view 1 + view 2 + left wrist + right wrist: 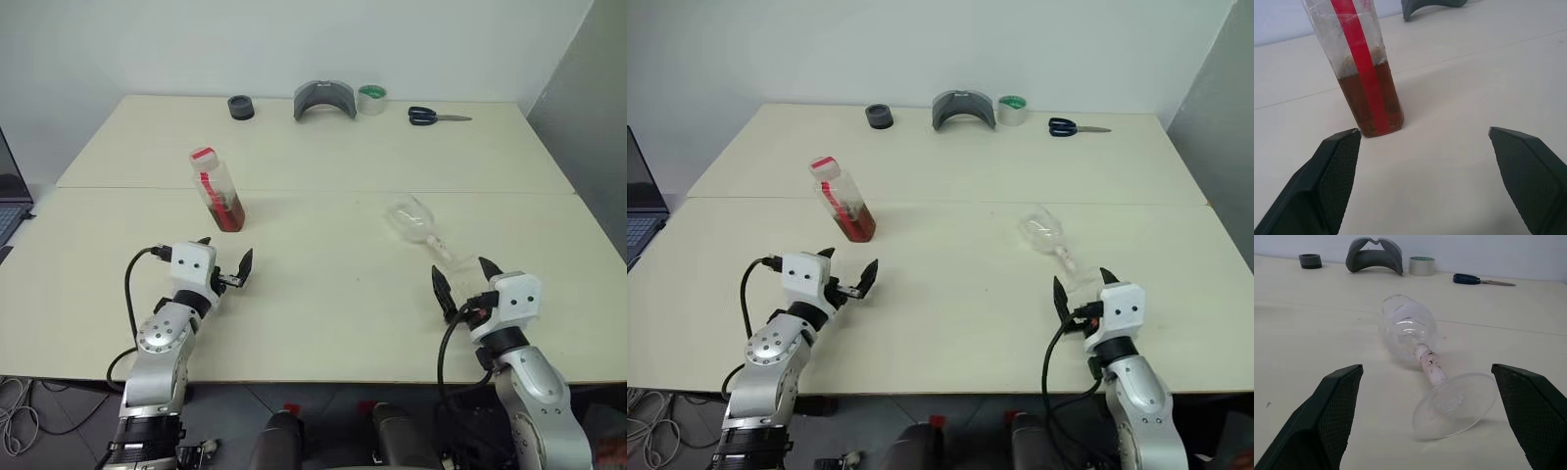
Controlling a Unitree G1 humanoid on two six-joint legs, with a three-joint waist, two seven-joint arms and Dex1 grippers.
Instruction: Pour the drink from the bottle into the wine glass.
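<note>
Here the left gripper (226, 262) has its two black fingers (1332, 171) spread wide and it holds nothing. The bottle (217, 189) stands upright on the table (323, 294), a little ahead of these fingers and nearer to the left finger than to the right one; it does not touch either of them. The drink (1371, 105) fills only the lower part of the bottle, and a red strip runs down its front. The red-and-white cap (202, 155) is on top.

The right gripper (462, 282) is also released, with its fingers far apart and nothing between them. The wine glass (1422, 357) lies on its side on the table, just ahead of these fingers. Its round foot (1455, 404) is the nearest part, in front of the gap between the two fingers, and the bowl (1406, 325) points away from them. The stem looks whitish. The foot is near the fingertips, but I cannot tell if it touches them.
</note>
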